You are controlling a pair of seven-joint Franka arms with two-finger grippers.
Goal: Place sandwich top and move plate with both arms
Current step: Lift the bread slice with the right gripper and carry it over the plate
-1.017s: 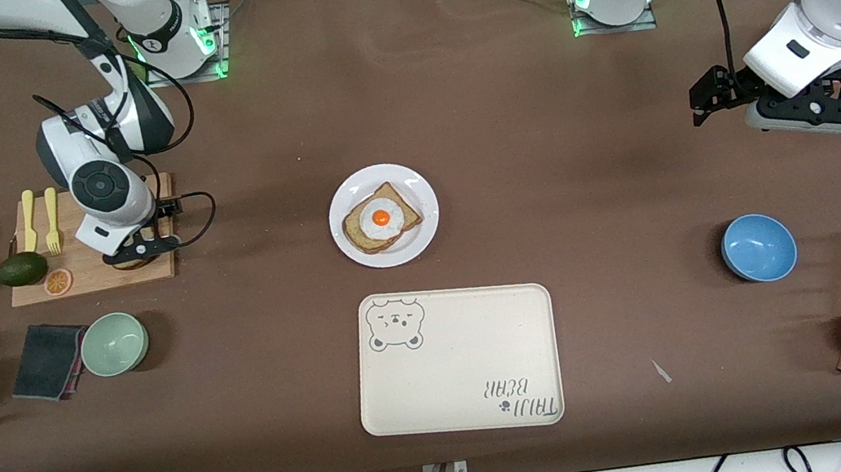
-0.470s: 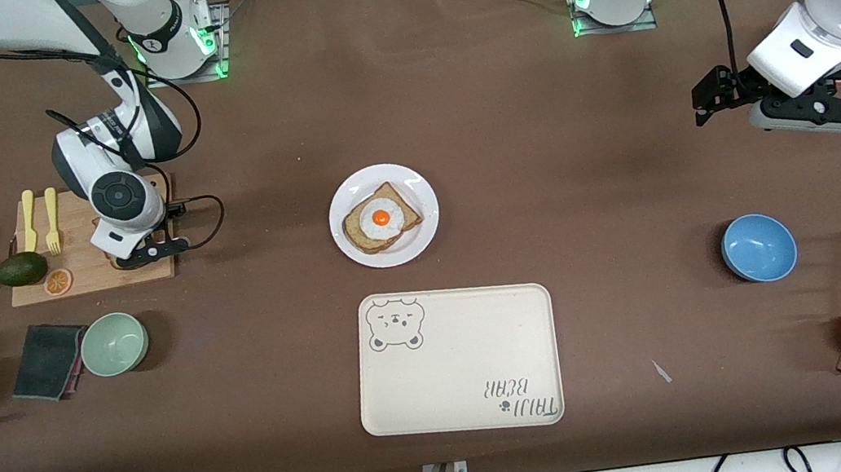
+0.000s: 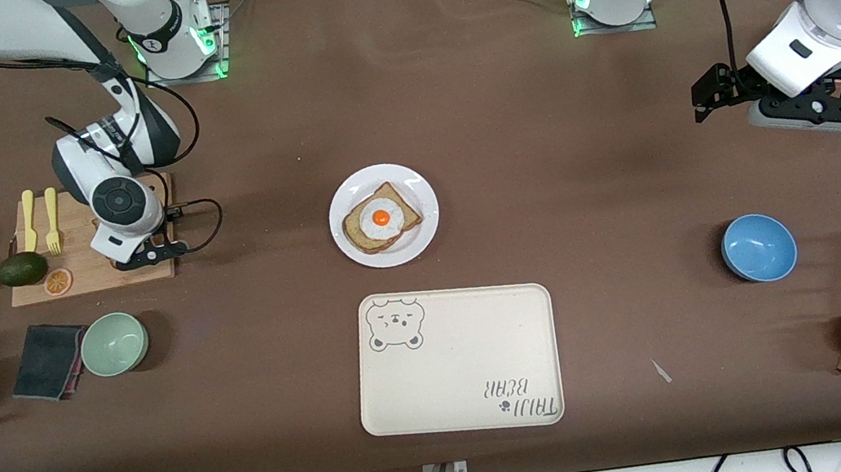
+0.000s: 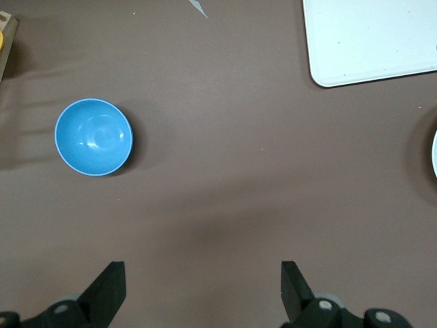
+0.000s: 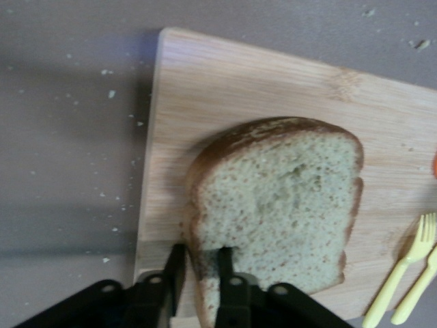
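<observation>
1. Right gripper (image 5: 199, 270) over wooden board (image 5: 239, 89); fingers (image 5: 225, 263) pinch the crust edge of porous brown bread (image 5: 287, 205).
2. Left gripper (image 4: 199, 287) over bare brown worktop (image 4: 225, 191), fingers spread wide, holding nothing, waiting.
3. Round white plate (image 3: 414, 187) mid-worktop carries egg toast (image 3: 380, 218).

Front view was evenly and brightly lit from overhead; soft, short shadows lay on the worktop (image 3: 537, 129) beside the blue bowl (image 3: 759, 247) and green bowl (image 3: 114, 343). Slight glare on the plate (image 3: 351, 193) rim. Right wrist view was soft, the bread slice (image 5: 280, 205) mildly blurred. Left wrist view was sharp.
</observation>
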